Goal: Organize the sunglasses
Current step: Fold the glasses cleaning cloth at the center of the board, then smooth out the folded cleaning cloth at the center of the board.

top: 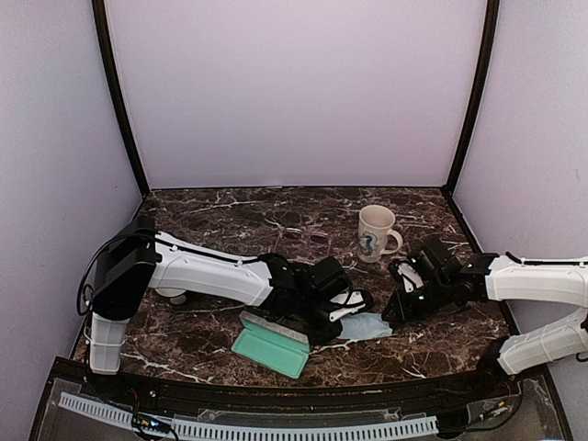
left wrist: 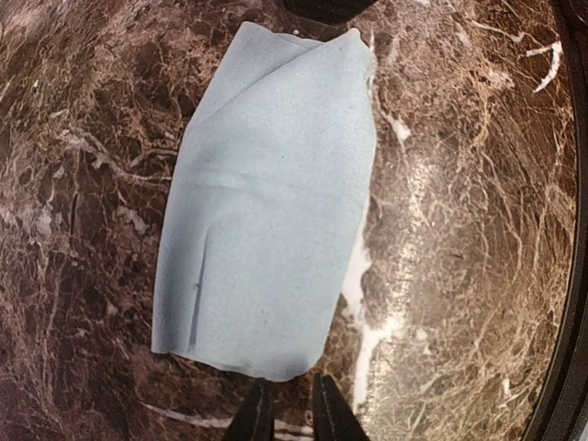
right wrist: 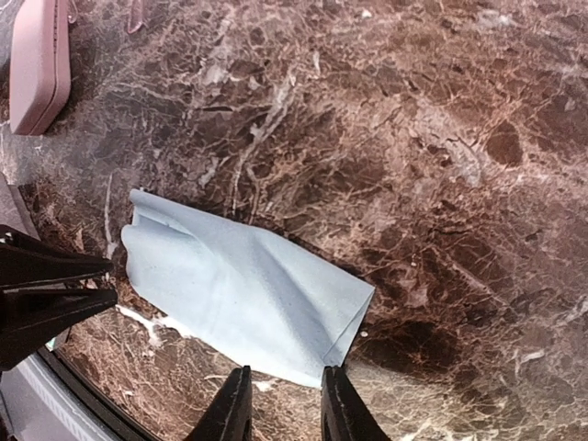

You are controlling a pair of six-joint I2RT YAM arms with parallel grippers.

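The red-pink sunglasses [top: 304,237] lie on the marble table behind my left arm, left of the mug. I cannot make out the dark pair. A light blue cloth [top: 368,325] [left wrist: 266,211] [right wrist: 241,292] lies flat between my two grippers. In the left wrist view my left gripper [top: 353,307] [left wrist: 288,415] stands just off the cloth's near edge, jaws a narrow gap apart with nothing between them. My right gripper [top: 394,312] [right wrist: 286,404] is open at the cloth's opposite end, with its folded corner lying by the fingertips, ungripped.
An open green case [top: 270,344] lies near the front edge, left of the cloth. A pink case [right wrist: 39,64] shows at the right wrist view's top left. A white mug [top: 376,234] stands behind the grippers. Walls close in the table [top: 230,207] on three sides.
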